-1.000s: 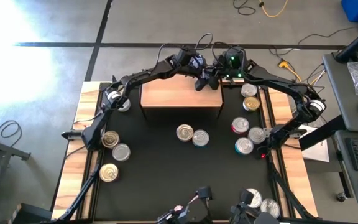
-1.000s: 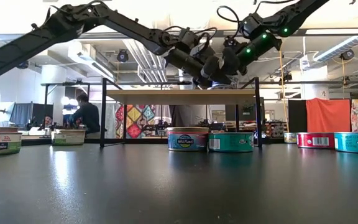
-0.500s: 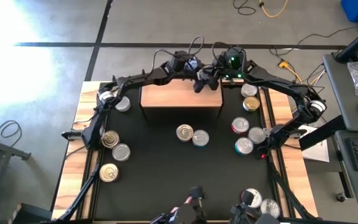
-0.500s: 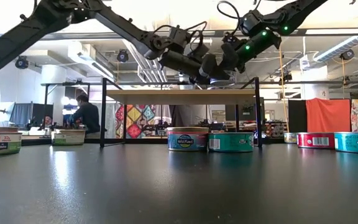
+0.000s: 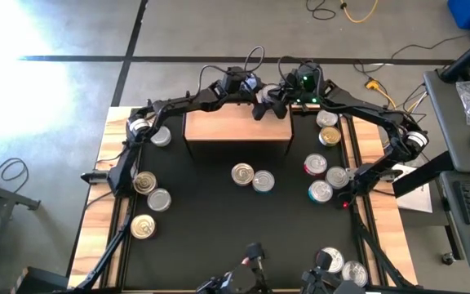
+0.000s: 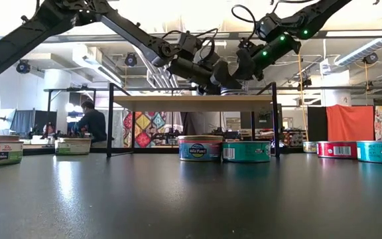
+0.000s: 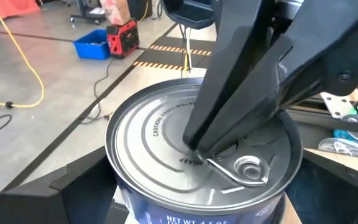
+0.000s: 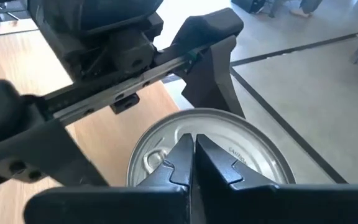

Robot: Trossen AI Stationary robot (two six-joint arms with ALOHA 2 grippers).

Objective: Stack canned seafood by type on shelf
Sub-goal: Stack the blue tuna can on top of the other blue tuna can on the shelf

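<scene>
A tin of canned seafood (image 7: 166,130) with a silver lid and a blue label stands upright at the far right corner of the light-wood shelf (image 5: 235,129). In the low view only a thin strip of the tin (image 6: 227,91) shows above the shelf top (image 6: 191,103). My left gripper (image 5: 261,109) reaches in from the left, its fingers on either side of the tin. My right gripper (image 7: 197,149), shut, comes from the right onto the lid. In the high view both grippers partly hide the tin. My left gripper holds the tin by its round side wall (image 8: 224,111), pinched between its two widely spread fingers. It comes nearly level from the table's left. The tin stays upright with its bottom on the shelf. My right gripper rests its shut fingertips (image 8: 182,155) on the lid (image 7: 185,163) beside the pull ring (image 7: 248,169). It slants down from the right.
Two tins (image 5: 241,174) (image 5: 263,181) stand mid-table in front of the shelf. Several more are on the right (image 5: 321,175), at the far right edge (image 5: 328,126), on the left (image 5: 147,196) and at the near right (image 5: 337,263). A person sits in the room beyond (image 6: 93,123).
My left gripper has tipped nearer to level around the tin, its wrist drawing back toward the table's left. The tin has stayed in place on the shelf.
</scene>
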